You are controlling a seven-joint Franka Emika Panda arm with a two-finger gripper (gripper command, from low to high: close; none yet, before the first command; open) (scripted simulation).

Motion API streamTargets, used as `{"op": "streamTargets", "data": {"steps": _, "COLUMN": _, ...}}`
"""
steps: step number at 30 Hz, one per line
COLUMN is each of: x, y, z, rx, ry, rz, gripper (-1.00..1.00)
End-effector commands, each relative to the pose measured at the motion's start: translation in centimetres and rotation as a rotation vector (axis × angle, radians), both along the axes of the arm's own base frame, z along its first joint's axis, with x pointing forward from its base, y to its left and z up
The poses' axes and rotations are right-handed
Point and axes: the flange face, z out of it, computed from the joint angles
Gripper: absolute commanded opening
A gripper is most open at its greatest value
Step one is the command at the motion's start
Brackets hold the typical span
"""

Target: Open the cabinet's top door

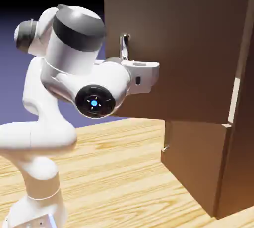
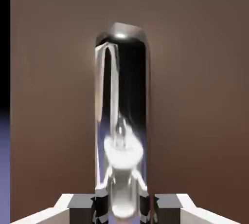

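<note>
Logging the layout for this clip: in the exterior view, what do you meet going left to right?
Robot arm → silver bar handle → top door, swung open → cabinet.

So in the exterior view the arm's (image 1: 89,73) big white wrist sits right in front of the gripper (image 1: 130,63), can't see the fingers at all, so no idea how the jaws stand from there. Only the top bit of the handle (image 1: 124,46) pokes out above it. The cabinet (image 1: 238,138) runs off the right edge. In the hand view the handle's lower end (image 2: 121,121) runs off the bottom edge, and the fingertips (image 2: 82,208) are mostly cut off there too. The top door (image 2: 194,96) fills the frame, edges mostly cropped.
</note>
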Motion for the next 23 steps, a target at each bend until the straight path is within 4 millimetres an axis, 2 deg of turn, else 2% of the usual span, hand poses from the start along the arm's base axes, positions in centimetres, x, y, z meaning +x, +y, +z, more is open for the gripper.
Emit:
{"op": "streamTargets", "data": {"steps": 1, "x": 0.0, "y": -0.7, "z": 0.0, "rx": 0.000, "ry": 0.000, "rz": 0.020, "gripper": -1.00}}
{"op": "streamTargets", "data": {"steps": 11, "x": 0.4, "y": -8.1, "z": 0.0, "rx": 0.000, "ry": 0.000, "rz": 0.236, "gripper": -1.00}}
{"op": "streamTargets", "data": {"steps": 21, "x": 2.4, "y": -15.2, "z": 0.0, "rx": 0.000, "ry": 0.000, "rz": 0.453, "gripper": -1.00}}
{"op": "streamTargets", "data": {"steps": 22, "x": 2.5, "y": -15.3, "z": 0.0, "rx": 0.000, "ry": 0.000, "rz": 0.458, "gripper": -1.00}}
{"op": "streamTargets", "data": {"steps": 23, "x": 2.5, "y": -15.3, "z": 0.0, "rx": 0.000, "ry": 0.000, "rz": 0.458, "gripper": 1.00}}
